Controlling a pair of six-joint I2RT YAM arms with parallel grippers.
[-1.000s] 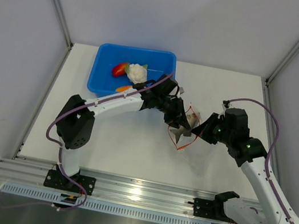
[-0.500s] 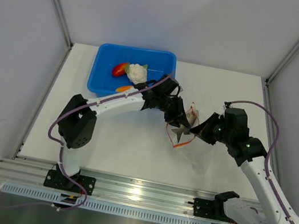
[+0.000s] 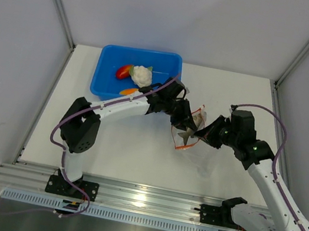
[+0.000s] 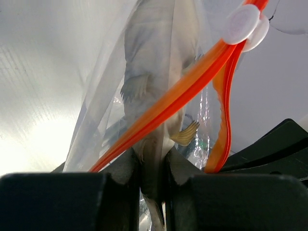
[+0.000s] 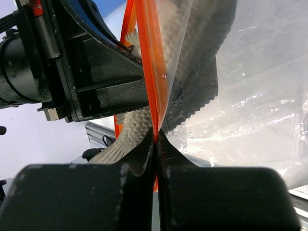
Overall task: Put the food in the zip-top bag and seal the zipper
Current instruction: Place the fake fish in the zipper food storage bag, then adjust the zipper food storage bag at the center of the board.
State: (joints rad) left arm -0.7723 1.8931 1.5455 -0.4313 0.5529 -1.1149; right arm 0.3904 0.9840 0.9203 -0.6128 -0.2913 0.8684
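The zip-top bag [image 3: 199, 121] hangs clear and crinkly between the two arms at mid-table. My right gripper [image 3: 203, 134] is shut on the zipper [image 5: 153, 86], the red-orange strip along the bag's mouth. My left gripper [image 3: 186, 123] is shut on the dark grey fish [image 3: 186, 136], one piece of the food. In the left wrist view the fish [image 4: 154, 72] points past the zipper [image 4: 183, 94] into the bag, held at its tail by the gripper [image 4: 153, 166]. In the right wrist view the gripper [image 5: 155, 144] pinches the strip, with the fish [image 5: 127, 132] beside it.
A blue tub [image 3: 104, 77] stands at the back left, holding a white cauliflower [image 3: 142, 76], a red pepper [image 3: 124, 72] and an orange carrot piece [image 3: 127, 91]. Aluminium posts and grey walls ring the white table [image 3: 136, 148]. A rail runs along the near edge.
Both grippers, with the bag and the fish, have drifted slightly left and toward the back. Neither grip has changed.
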